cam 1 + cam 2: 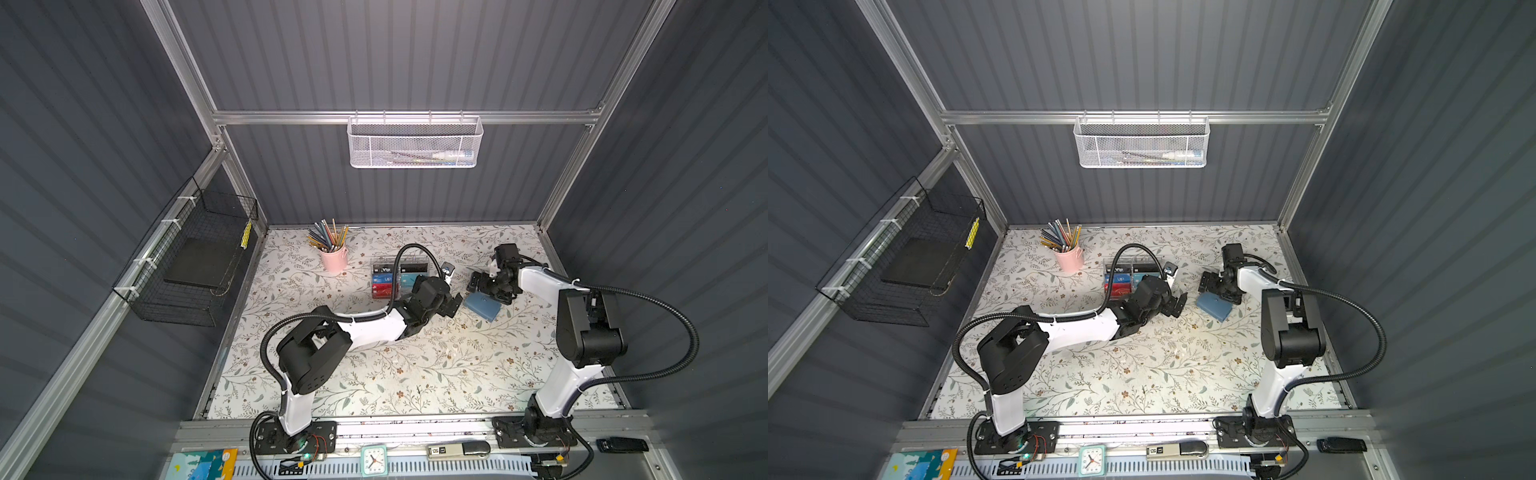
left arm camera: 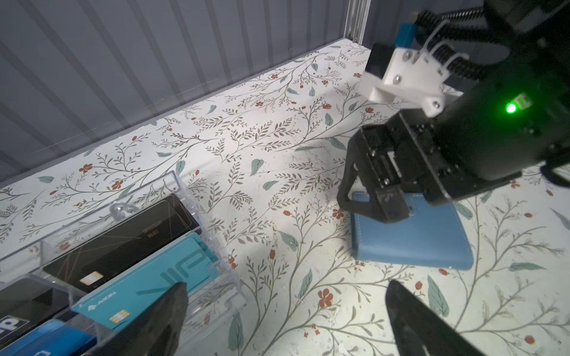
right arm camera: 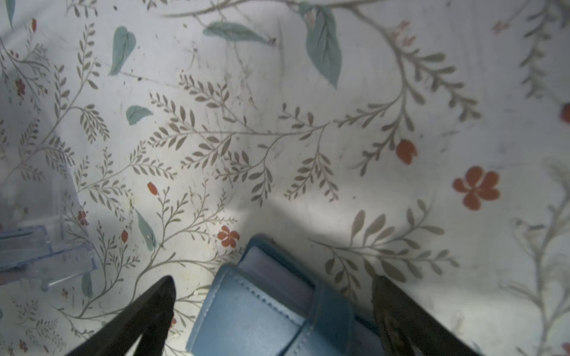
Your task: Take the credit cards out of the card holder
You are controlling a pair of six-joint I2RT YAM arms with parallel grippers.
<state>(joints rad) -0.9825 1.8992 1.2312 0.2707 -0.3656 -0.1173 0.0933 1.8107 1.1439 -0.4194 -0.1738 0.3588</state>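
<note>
The card holder (image 1: 482, 308) (image 1: 1214, 308) is a small blue-grey wallet lying closed on the floral table, right of centre. Its snap tab (image 3: 330, 311) is wrapped over the edge. The credit cards are in the clear rack to its left. My right gripper (image 1: 486, 293) (image 1: 1219, 291) (image 3: 273, 283) hangs open over the holder's far end, one finger on each side with a gap at both. The left wrist view shows that same right gripper (image 2: 368, 206) low over the card holder (image 2: 413, 240). My left gripper (image 1: 454, 305) (image 1: 1179, 305) (image 2: 287, 286) is open and empty just left of the holder.
A clear acrylic card rack (image 1: 399, 277) (image 2: 123, 246) with black, teal, blue and red cards stands close behind my left gripper. A pink cup of pencils (image 1: 334, 257) sits at the back left. A black wire basket (image 1: 191, 266) hangs on the left wall, a white mesh basket (image 1: 413, 143) on the back wall.
</note>
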